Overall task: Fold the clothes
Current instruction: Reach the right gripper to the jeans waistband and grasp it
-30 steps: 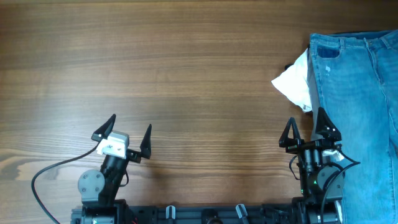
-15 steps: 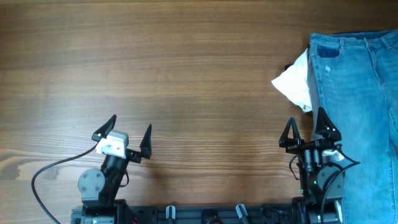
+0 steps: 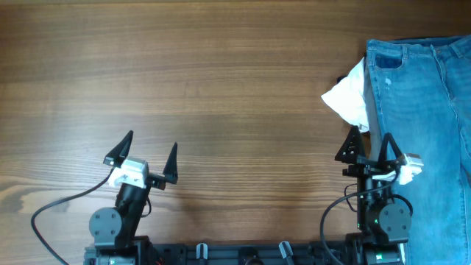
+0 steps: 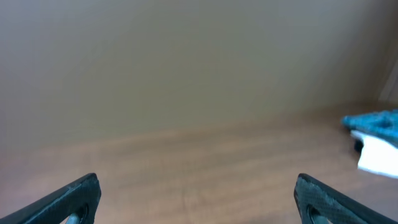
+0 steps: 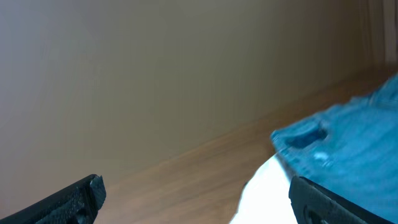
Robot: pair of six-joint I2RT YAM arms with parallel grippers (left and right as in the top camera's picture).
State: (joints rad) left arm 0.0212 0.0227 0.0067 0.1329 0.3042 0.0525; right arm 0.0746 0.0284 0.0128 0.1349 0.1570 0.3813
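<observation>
The light blue denim jeans (image 3: 430,110) lie flat at the table's right edge, partly cut off by the frame. They also show in the right wrist view (image 5: 354,140) and, far off, in the left wrist view (image 4: 376,121). My right gripper (image 3: 369,144) is open and empty, just left of the jeans' left edge, near the front. My left gripper (image 3: 145,149) is open and empty at the front left, far from the jeans.
A crumpled white cloth (image 3: 347,99) lies against the jeans' left edge, part of it tucked under them; it shows in the right wrist view (image 5: 267,193) and left wrist view (image 4: 376,158). Bare wooden table (image 3: 206,88) fills the middle and left.
Both grippers have lifted slightly from their rest pose; the right one has rolled about its own axis and moved a little toward the white cloth. Jeans and cloth have not moved.
</observation>
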